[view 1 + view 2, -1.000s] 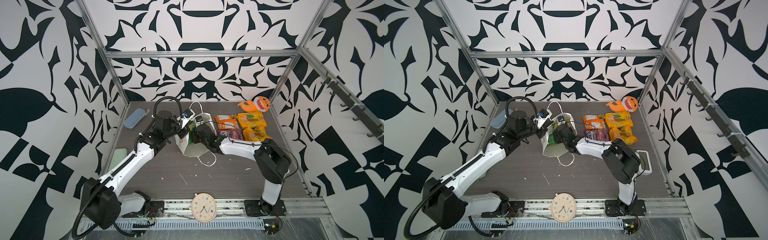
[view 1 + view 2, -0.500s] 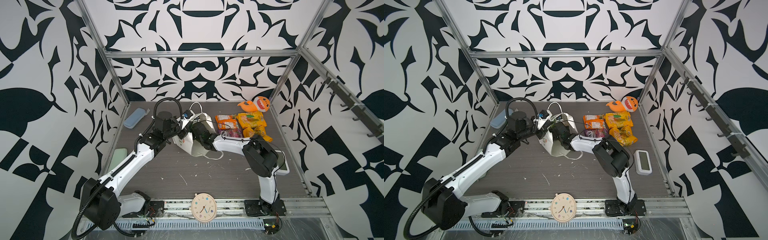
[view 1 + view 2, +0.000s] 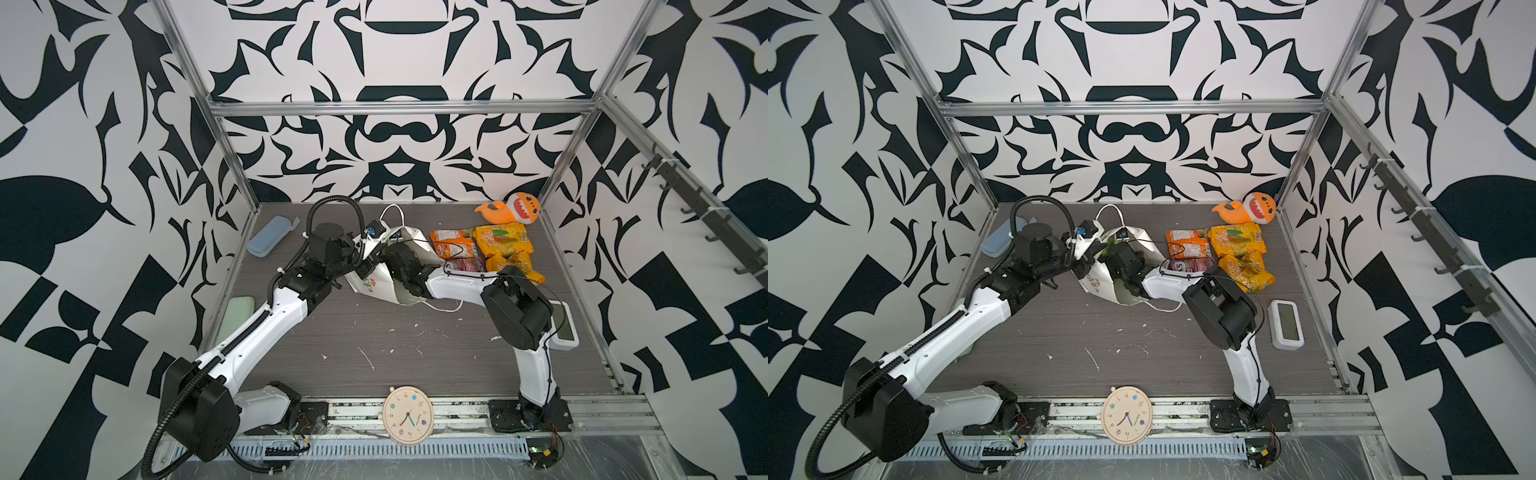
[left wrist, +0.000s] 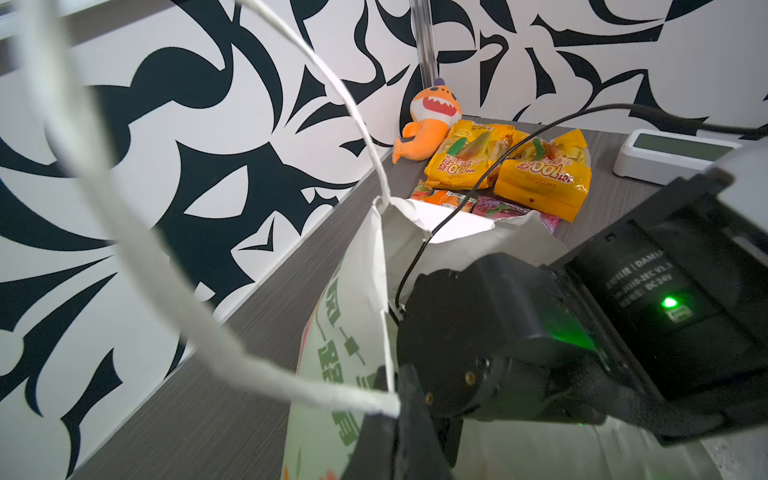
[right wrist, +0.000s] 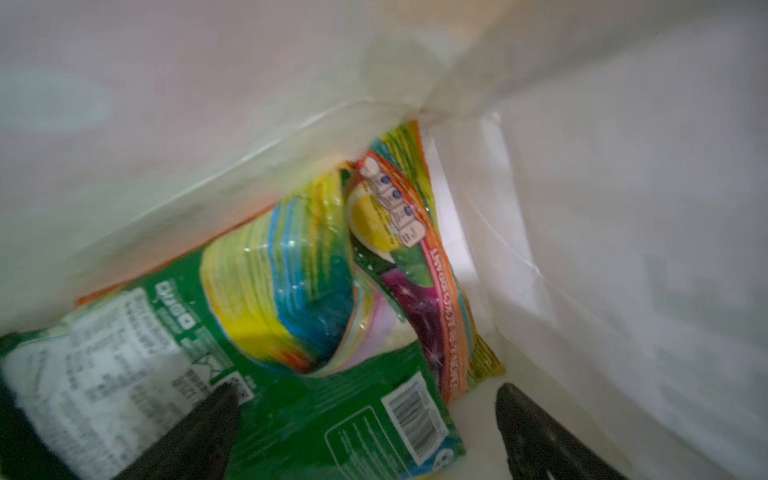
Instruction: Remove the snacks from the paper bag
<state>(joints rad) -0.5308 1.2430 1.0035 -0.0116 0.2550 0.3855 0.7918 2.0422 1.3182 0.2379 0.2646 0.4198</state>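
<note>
Bag (image 3: 382, 291) sits mid-table in both top views, its inside hidden from us; four packets (image 3: 503, 243) lie just beside it. Left wrist: our left gripper (image 4: 395, 419) clamps its rim. Right wrist alone shows our right gripper (image 5: 368, 399) inside, spread over green packet (image 5: 291, 415).

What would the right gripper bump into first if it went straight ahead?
Probably the green packet lying inside the paper bag; the open right gripper points at it. Depth is hard to judge.

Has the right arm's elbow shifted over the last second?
Yes. In a top view the elbow has swung toward the paper bag, away from the white desk clock.
</note>
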